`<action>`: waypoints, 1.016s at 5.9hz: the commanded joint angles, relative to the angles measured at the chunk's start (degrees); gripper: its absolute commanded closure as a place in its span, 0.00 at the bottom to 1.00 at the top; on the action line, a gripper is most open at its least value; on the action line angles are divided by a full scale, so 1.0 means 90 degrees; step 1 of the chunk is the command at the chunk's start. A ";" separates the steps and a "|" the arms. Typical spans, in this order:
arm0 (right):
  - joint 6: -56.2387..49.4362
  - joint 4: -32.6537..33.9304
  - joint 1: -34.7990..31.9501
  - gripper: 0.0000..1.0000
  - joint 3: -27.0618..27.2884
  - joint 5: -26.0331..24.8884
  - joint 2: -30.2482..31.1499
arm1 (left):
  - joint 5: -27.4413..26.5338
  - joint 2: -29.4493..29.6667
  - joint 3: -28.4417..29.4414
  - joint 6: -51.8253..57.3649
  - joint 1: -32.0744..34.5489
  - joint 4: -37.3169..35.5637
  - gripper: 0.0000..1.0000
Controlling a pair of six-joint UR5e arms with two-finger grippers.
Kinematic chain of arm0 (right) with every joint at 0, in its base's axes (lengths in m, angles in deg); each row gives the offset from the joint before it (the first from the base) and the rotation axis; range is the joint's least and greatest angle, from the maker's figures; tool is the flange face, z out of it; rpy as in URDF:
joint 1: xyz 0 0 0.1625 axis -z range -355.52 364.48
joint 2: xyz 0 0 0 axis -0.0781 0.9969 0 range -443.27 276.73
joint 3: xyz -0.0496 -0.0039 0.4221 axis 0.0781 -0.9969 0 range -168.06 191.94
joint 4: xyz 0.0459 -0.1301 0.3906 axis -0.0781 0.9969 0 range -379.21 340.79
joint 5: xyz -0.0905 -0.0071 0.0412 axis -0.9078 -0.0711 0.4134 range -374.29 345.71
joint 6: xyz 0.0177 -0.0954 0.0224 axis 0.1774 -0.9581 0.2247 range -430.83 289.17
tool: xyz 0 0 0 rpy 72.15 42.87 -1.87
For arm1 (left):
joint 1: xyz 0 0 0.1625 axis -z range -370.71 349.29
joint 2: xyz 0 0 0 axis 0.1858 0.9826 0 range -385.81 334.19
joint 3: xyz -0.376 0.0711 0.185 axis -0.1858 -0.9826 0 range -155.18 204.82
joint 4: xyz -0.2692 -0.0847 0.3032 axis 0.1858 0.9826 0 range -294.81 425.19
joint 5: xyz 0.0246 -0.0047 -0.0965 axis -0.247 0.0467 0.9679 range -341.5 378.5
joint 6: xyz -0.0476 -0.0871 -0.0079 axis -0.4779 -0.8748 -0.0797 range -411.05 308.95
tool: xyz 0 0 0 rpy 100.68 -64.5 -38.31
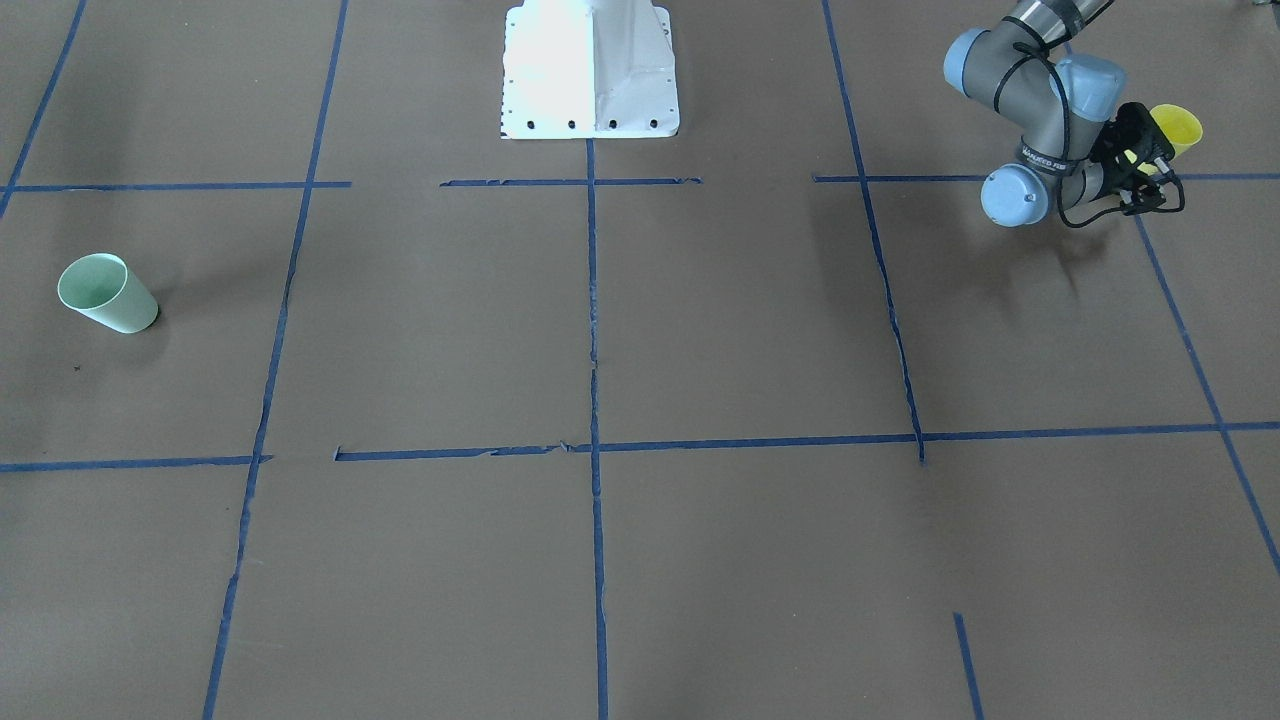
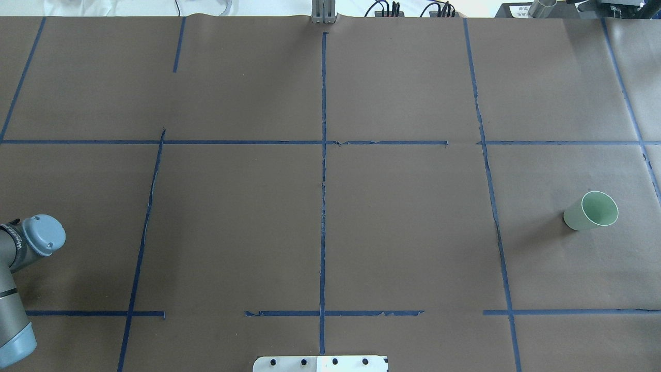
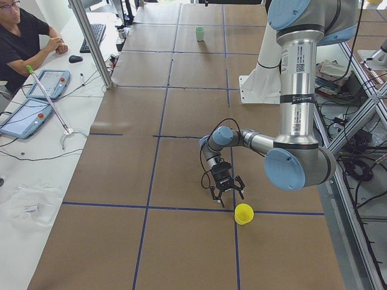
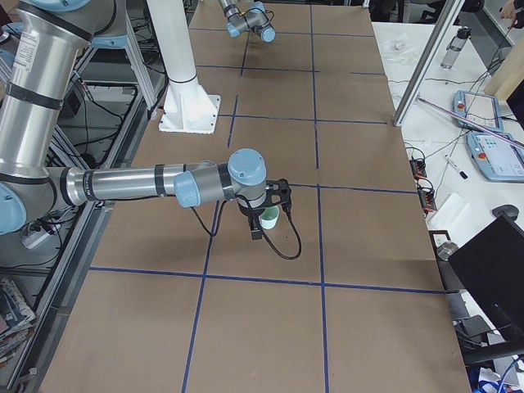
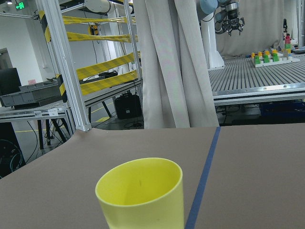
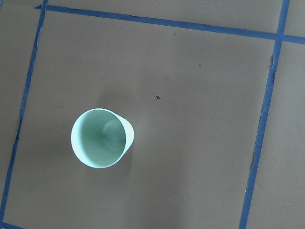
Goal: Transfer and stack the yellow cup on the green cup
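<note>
The yellow cup stands upright on the brown table near the robot's left end. It fills the bottom of the left wrist view and shows in the exterior left view. My left gripper is low, level with the cup and just short of it. Its fingers are spread and hold nothing. The green cup stands upright at the table's other end, seen from above in the right wrist view. My right gripper hangs above it; the gripper is open.
Blue tape lines divide the brown table cover into squares. The white robot base stands at the robot's edge of the table. An operator sits beyond the far long side with tablets.
</note>
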 commanded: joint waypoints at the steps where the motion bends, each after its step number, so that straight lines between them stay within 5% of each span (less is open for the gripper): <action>1: 0.0000 -0.0033 0.0010 0.00 0.0014 0.0000 -0.0005 | 0.0295 -0.0184 0.0011 -0.0038 0.0007 0.0012 0.00; 6: 0.0000 -0.0043 0.0019 0.00 0.0034 0.0000 -0.0005 | 0.0297 -0.0107 0.0343 -0.0458 -0.0178 0.0032 0.00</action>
